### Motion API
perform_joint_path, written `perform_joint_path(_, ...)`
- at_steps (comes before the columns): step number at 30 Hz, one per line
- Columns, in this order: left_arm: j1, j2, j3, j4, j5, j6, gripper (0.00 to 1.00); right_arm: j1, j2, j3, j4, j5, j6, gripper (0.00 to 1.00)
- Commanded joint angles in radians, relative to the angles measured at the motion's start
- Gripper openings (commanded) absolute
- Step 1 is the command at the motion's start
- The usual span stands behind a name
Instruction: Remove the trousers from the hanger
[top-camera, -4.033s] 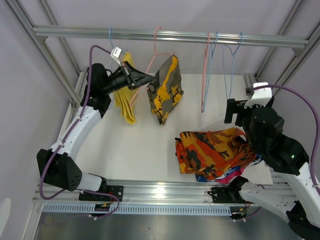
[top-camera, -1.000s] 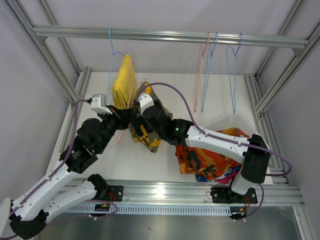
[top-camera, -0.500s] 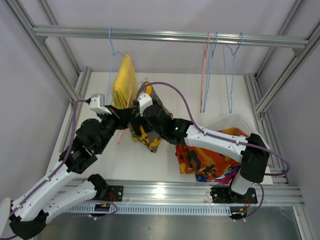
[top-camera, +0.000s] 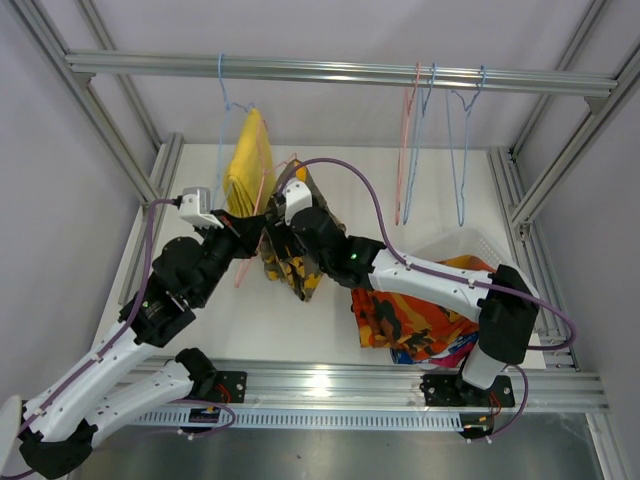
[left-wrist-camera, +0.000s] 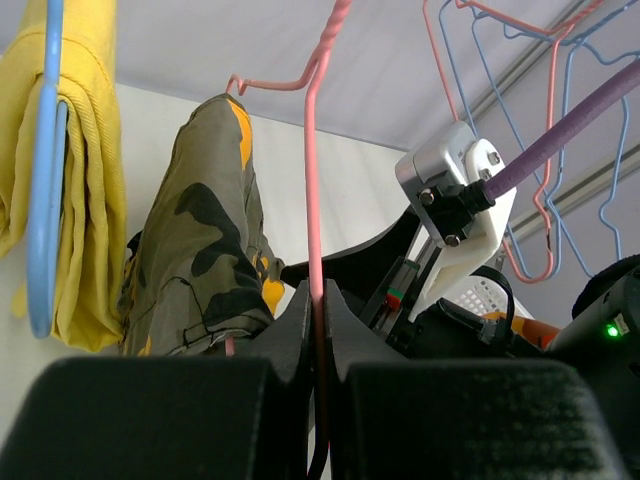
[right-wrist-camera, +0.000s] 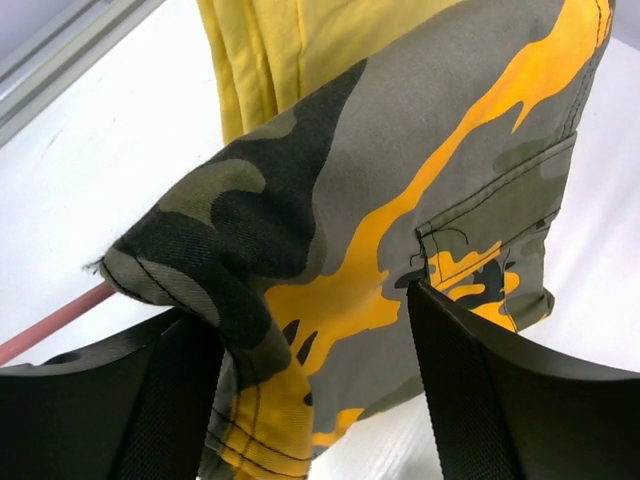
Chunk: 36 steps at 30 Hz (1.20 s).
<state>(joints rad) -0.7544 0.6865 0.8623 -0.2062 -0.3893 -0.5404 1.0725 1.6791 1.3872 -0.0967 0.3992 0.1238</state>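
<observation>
Left gripper (left-wrist-camera: 315, 300) pressed tight on pink hanger (left-wrist-camera: 312, 150) wire. Camo trousers (right-wrist-camera: 420, 150) draped over it, right of yellow pair (left-wrist-camera: 85, 200). Right gripper (right-wrist-camera: 308, 305) spread astride fold. Cloth soft, light, limp; likely best pinched at thick folded edge.

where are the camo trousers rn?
Top view, left of centre: the camo trousers are draped on the pink hanger, just right of the yellow trousers. The left gripper clamps that hanger; the right gripper straddles the cloth.

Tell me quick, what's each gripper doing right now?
Left gripper: closed on the pink hanger wire.
Right gripper: open, fingers either side of the camouflage trousers.
</observation>
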Motion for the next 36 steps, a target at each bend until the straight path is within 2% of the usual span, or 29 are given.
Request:
perform_joint_path(1,-0.008,-0.018,0.009,0.113,0.017,0.02,0.01,-0.031,0.007,-0.007,0.181,0.056,0.037,0.73)
perform_joint_path(5,-0.006,-0.016,0.007,0.114,0.02,0.02,0.01,-0.031,0.007,-0.031,0.242,0.015,0.046,0.68)
perform_joint_path(8,-0.006,-0.016,0.009,0.113,0.015,0.022,0.01,-0.031,-0.002,-0.057,0.304,0.001,0.057,0.52)
perform_joint_path(9,-0.006,-0.015,0.009,0.114,0.015,0.023,0.01,-0.031,-0.008,-0.068,0.317,-0.003,0.068,0.41)
perform_joint_path(11,-0.006,-0.016,0.006,0.114,0.015,0.022,0.01,-0.031,-0.012,-0.082,0.339,-0.025,0.076,0.31)
perform_joint_path(12,-0.006,-0.016,0.009,0.113,0.02,0.022,0.01,-0.032,-0.018,-0.097,0.359,-0.034,0.083,0.23)
perform_joint_path(17,-0.006,-0.018,0.009,0.111,0.017,0.022,0.01,-0.042,-0.036,-0.123,0.384,-0.072,0.12,0.01)
perform_joint_path(26,-0.006,-0.025,0.01,0.11,0.007,0.03,0.01,-0.048,-0.084,-0.128,0.342,-0.069,0.12,0.0)
perform_joint_path(30,-0.006,-0.019,0.01,0.11,0.006,0.031,0.01,-0.046,-0.113,-0.077,0.223,-0.011,0.126,0.0)
perform_joint_path(36,-0.006,-0.008,0.014,0.103,0.012,0.03,0.01,-0.042,-0.197,-0.042,0.144,0.029,0.096,0.0)
